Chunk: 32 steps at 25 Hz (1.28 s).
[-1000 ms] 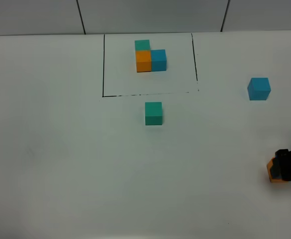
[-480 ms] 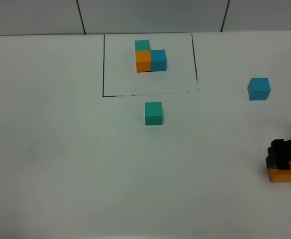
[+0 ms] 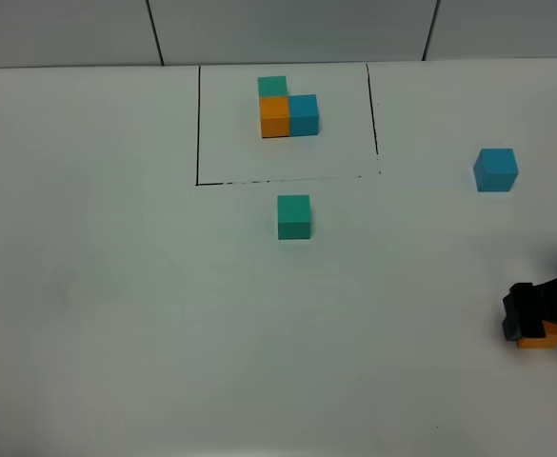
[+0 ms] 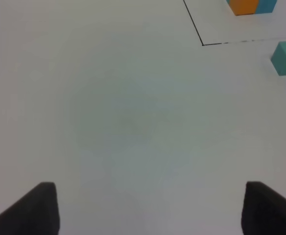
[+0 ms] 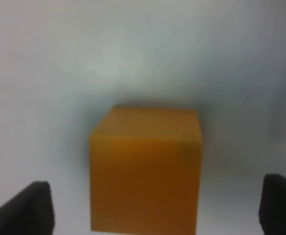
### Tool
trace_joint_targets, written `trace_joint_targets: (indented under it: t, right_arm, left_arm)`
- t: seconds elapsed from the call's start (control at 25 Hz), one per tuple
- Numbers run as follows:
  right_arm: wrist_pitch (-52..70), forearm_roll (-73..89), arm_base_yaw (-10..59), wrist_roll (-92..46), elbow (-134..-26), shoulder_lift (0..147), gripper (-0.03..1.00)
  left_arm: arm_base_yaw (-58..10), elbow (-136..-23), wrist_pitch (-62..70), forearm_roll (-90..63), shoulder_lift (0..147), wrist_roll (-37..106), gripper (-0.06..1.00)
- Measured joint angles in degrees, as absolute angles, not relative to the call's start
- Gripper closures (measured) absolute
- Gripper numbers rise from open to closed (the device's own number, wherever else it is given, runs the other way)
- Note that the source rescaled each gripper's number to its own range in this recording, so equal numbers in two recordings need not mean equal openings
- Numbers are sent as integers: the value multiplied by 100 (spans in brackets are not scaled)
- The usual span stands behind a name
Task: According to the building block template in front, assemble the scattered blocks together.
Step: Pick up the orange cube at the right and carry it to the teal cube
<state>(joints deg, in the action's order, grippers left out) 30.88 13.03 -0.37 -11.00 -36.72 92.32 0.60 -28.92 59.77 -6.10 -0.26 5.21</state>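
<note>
White table point(image 3: 116, 286), right gripper point(image 5: 151, 209) over orange cube point(image 3: 542, 335), near right.
Its jaws wide apart, not gripping; left gripper point(image 4: 150, 210) spread wide, empty. Elsewhere: teal cube point(image 3: 294, 217) centre, blue cube point(image 3: 495, 169) far right, template point(image 3: 288, 109) far centre.

White matte tabletop point(image 3: 116, 305) fills most of the view; grey panelled wall point(image 3: 288, 29) behind; two dark slanting seams point(image 3: 155, 33).
</note>
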Motion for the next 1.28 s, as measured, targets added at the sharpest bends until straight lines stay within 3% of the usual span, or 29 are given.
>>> trace_joint_targets:
  t: [0.12,0.2,0.28,0.36,0.4,0.76,0.92,1.28]
  right_arm:
    - [3005,1303,-37,-1100,-3672,9393,24]
    - [2950,1303,-37,-1093,-3674,9438,33]
    - [2923,1303,-37,-1038,-3674,9446,54]
    - [2923,1303,-37,-990,-3674,9456,88]
    - [2909,1303,-35,-953,-3679,9456,95]
    - [3056,1290,274,-535,-3899,9277,95]
    - [3343,1074,1189,348,-4345,9126,95]
    - [4503,-723,3560,4061,-5900,9919,95]
  left_arm:
    - [60,-2892,5977,-610,-26,521,26]
    - [60,-2892,5977,-610,-26,521,26]
    - [60,-2892,5977,-610,-26,521,26]
    - [60,-2892,5977,-610,-26,521,26]
    - [60,-2892,5977,-610,-26,521,26]
    - [60,-2892,5977,-610,-26,521,26]
    - [60,-2892,5977,-610,-26,521,26]
    - [60,-2892,5977,-610,-26,521,26]
